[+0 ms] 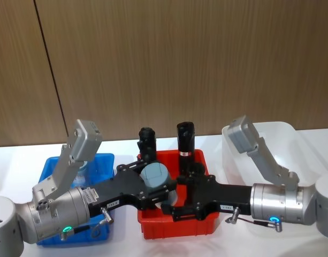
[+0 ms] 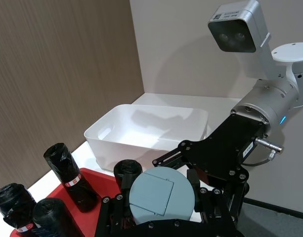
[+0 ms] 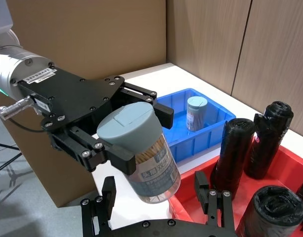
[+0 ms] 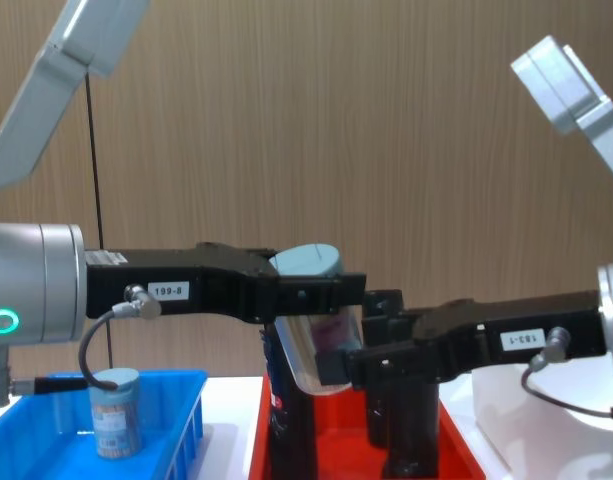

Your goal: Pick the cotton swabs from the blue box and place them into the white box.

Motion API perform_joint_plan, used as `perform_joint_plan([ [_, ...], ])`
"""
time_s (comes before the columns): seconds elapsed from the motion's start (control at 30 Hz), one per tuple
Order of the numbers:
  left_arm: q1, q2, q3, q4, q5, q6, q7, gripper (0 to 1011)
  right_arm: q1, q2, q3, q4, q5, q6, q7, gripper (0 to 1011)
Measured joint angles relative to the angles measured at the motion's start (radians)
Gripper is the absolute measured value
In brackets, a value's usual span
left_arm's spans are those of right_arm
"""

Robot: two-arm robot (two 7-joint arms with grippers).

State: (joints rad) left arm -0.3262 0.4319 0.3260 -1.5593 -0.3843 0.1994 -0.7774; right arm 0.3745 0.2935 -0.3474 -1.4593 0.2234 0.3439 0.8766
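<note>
cotton swabs in a clear plastic jar with a pale blue lid [image 3: 146, 158] hang tilted over the red plastic tray [image 1: 174, 230], pinched by the left gripper [image 3: 139, 136]. the right gripper [image 1: 178, 197] sits spread just beside. a mistimed release would likely drop the jar among the tall black cylinders [image 1: 184, 139], short of the smooth white plastic bin [image 1: 292, 139].

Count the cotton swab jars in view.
2 jars. One is held by the left gripper above the red tray, facing the open right gripper; one stands in the blue box. Others may hide there.
</note>
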Motion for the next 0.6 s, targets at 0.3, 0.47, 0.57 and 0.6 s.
perform_joint_plan([
  [0.3,0.0,0.0,0.0,0.0,0.0,0.0,0.0,669,0.016,-0.014,-0.013,0.025,0.001,-0.016,-0.011,1002],
  [0.47,0.0,0.0,0.0,0.0,0.0,0.0,0.0,669,0.026,-0.022,-0.02,0.039,0.004,-0.023,-0.016,1002],
  [0.57,0.0,0.0,0.0,0.0,0.0,0.0,0.0,669,0.031,-0.026,-0.025,0.045,0.006,-0.026,-0.017,1002],
  [0.6,0.0,0.0,0.0,0.0,0.0,0.0,0.0,669,0.032,-0.027,-0.026,0.047,0.006,-0.026,-0.017,1002],
])
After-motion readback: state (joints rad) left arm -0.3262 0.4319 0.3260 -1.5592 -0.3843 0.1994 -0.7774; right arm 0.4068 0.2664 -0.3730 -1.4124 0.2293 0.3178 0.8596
